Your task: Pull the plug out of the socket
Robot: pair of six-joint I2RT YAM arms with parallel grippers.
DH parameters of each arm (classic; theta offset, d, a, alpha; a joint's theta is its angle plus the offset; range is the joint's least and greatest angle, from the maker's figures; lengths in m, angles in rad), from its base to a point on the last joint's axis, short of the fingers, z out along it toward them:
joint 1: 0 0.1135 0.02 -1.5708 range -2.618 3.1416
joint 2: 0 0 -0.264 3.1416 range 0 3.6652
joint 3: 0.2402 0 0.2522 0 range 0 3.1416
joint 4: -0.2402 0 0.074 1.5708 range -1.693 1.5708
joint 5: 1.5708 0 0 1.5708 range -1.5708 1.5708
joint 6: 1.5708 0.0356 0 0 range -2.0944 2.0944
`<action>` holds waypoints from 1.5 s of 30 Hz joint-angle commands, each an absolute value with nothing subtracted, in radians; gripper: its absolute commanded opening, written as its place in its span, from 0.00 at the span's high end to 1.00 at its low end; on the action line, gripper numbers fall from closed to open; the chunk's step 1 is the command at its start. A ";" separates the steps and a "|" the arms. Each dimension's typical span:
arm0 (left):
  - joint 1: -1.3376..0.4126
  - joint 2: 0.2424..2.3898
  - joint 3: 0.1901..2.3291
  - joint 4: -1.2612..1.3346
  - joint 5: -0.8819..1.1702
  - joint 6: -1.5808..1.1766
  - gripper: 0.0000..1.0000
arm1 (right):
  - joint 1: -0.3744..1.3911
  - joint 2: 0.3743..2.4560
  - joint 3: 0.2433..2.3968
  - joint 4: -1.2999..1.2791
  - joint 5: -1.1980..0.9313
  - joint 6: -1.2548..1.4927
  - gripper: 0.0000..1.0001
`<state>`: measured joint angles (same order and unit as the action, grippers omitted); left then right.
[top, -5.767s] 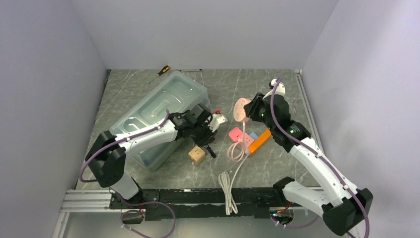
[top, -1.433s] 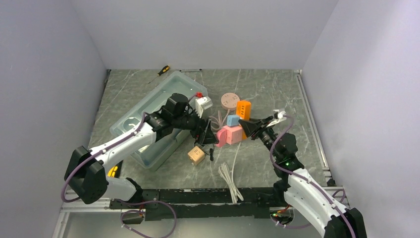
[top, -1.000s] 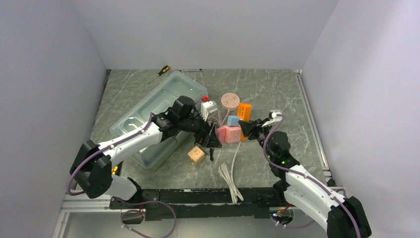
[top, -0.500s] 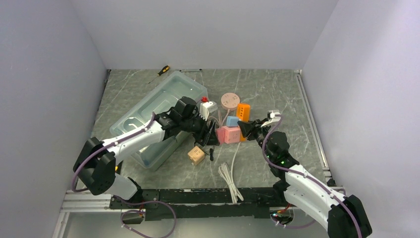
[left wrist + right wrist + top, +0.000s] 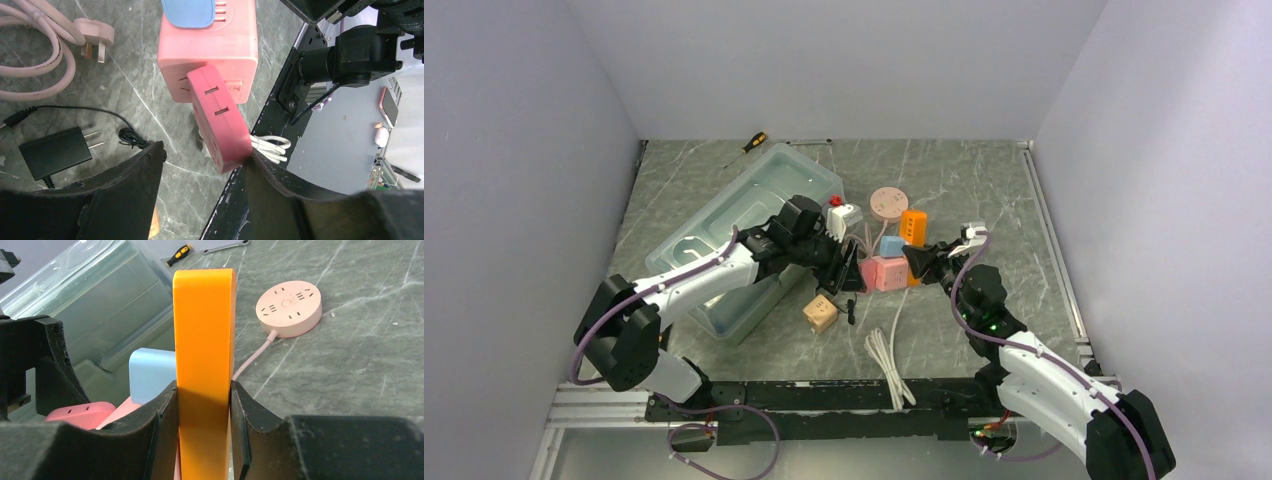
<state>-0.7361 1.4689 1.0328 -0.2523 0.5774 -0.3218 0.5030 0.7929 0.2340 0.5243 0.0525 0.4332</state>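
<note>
The right gripper [image 5: 204, 407] is clamped on the orange power strip [image 5: 204, 330], which stands upright and is held up, with the pink plastic cube socket [image 5: 207, 47] plugged into it, above the middle of the grey marbled table [image 5: 984, 190]. The left gripper [image 5: 202, 155] stands wide, straddling a flat pink plug [image 5: 220, 120] on the cube's side; one finger seems to touch it, though contact is hard to judge. The step in hand looks like bracing before extraction. Next, the left should close on the flat pink plug and pull it off the cube while the right holds the orange strip still.
</note>
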 commanded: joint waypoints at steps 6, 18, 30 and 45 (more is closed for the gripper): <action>-0.732 1.480 1.061 -0.215 0.587 -0.353 0.50 | 0.521 0.769 0.259 0.690 0.006 0.463 1.00; -0.732 1.501 1.036 -0.108 0.719 -0.415 0.82 | 0.545 0.774 0.266 0.677 0.050 0.457 1.00; -0.732 1.485 1.041 -0.179 0.613 -0.395 1.00 | 0.564 0.805 0.313 0.593 0.098 0.412 1.00; -0.732 1.541 1.113 -0.360 0.387 -0.298 1.00 | 0.566 0.782 0.277 0.684 -0.038 0.486 1.00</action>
